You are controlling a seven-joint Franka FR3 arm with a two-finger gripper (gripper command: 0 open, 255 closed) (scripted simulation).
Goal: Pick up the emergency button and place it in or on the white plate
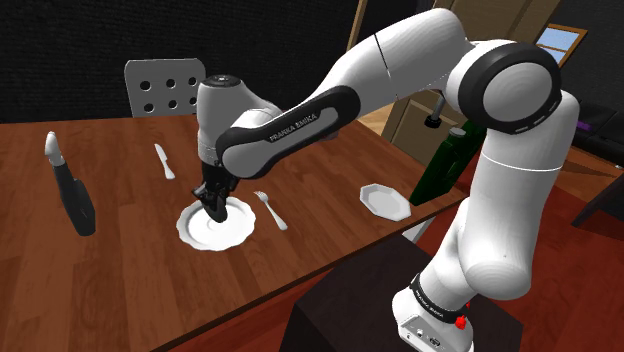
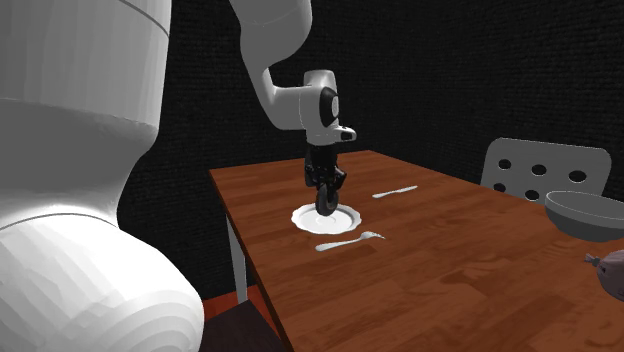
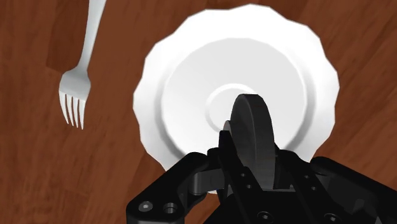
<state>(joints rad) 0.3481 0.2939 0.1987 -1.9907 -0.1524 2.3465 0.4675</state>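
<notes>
Item under inspection: the emergency button (image 3: pixel 253 133), a dark disc standing on edge. The black gripper (image 1: pixel 214 205) has its fingers drawn in narrow and clasped on it, one on each flat side. The gripper points straight down, with the button at its tips over the centre of the white plate (image 3: pixel 305 70), inside the scalloped rim. Whether the button's lower edge touches the plate cannot be told.

Surface: a brown wood-grain table (image 1: pixel 100 290). Across the shoulder view from the left:
- A dark upright object with a pale grey top (image 1: pixel 70 190) stands well apart from the plate.
- A pale knife (image 1: pixel 163 160) lies behind the plate.
- The white plate follows, under the gripper.
- A pale fork (image 1: pixel 270 208) lies just beside the plate's rim, not touching it.
- A smaller white plate (image 1: pixel 383 199) sits near the table's edge.
- A dark green bottle (image 1: pixel 440 165) stands beyond it.

A white chair (image 1: pixel 165 88) with round holes in its back stands at the far side of the table. The second exterior view adds a grey bowl (image 2: pixel 585 212) at its right.

Room: a black textured wall behind, a window (image 1: pixel 558 40) at the upper right, and a dark box stand (image 1: pixel 350 315) at the lower right.

Markings: "FRANKA EMIKA" in white on the dark forearm band (image 1: pixel 290 128).
</notes>
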